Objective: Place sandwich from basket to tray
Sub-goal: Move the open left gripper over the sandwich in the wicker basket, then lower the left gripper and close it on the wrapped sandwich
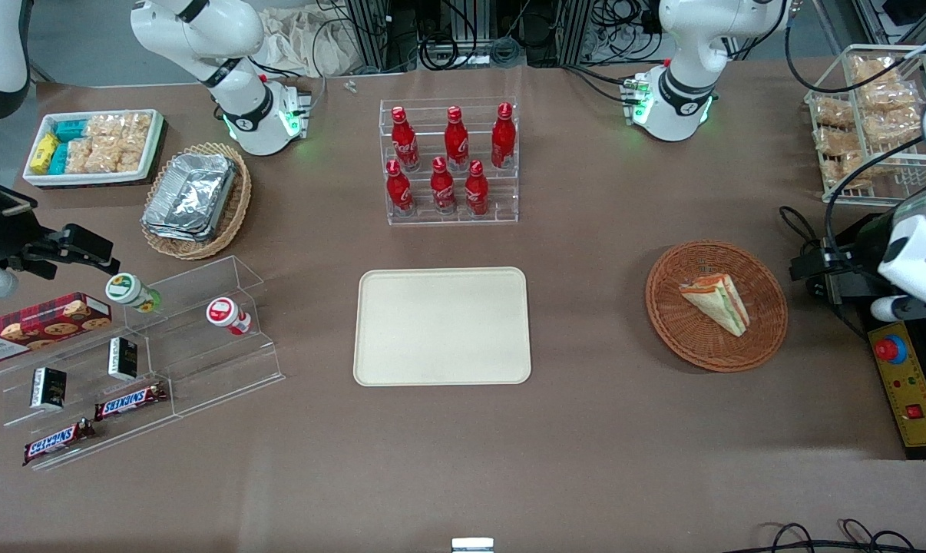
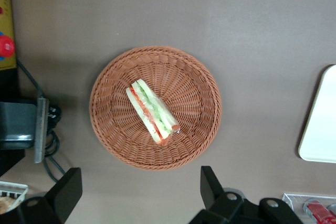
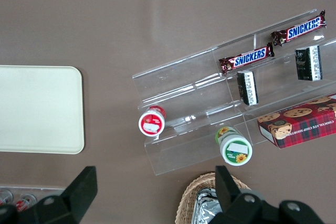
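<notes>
The wrapped sandwich (image 1: 715, 302) lies on its side in the round reddish-brown wicker basket (image 1: 762, 338), toward the working arm's end of the brown table (image 1: 601, 445). The cream tray (image 1: 441, 326) sits bare at mid-table, well apart from the basket and nearer the front camera than the rack of red cola bottles (image 1: 449, 157). In the left wrist view the gripper (image 2: 139, 195) hangs high above the basket with its two black fingers (image 2: 210, 184) spread wide and nothing between them.

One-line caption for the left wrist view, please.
Open gripper high above the sandwich lying in the wicker basket, with the empty tray off to one side.
</notes>
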{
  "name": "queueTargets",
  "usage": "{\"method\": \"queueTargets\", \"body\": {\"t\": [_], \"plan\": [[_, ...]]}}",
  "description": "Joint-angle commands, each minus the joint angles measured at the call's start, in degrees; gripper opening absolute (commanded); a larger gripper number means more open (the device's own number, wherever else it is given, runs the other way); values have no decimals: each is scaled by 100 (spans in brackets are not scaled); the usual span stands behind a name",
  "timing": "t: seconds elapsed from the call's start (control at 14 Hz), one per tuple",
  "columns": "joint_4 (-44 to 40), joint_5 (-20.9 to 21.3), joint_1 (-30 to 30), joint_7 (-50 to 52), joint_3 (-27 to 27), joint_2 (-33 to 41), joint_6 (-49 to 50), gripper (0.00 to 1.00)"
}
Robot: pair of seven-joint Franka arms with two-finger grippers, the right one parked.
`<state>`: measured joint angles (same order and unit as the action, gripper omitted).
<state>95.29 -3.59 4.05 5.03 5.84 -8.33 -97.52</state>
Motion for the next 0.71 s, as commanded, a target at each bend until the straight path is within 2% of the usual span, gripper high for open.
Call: {"method": "queueTargets", "body": {"t": [0.0, 0.43, 0.64], "plan": [[1120, -2, 96, 436, -13, 471, -801, 100], [1518, -28, 96, 1895, -127, -221, -1584, 100], [2184, -28, 96, 2291, -127, -248, -2478, 100]]}}
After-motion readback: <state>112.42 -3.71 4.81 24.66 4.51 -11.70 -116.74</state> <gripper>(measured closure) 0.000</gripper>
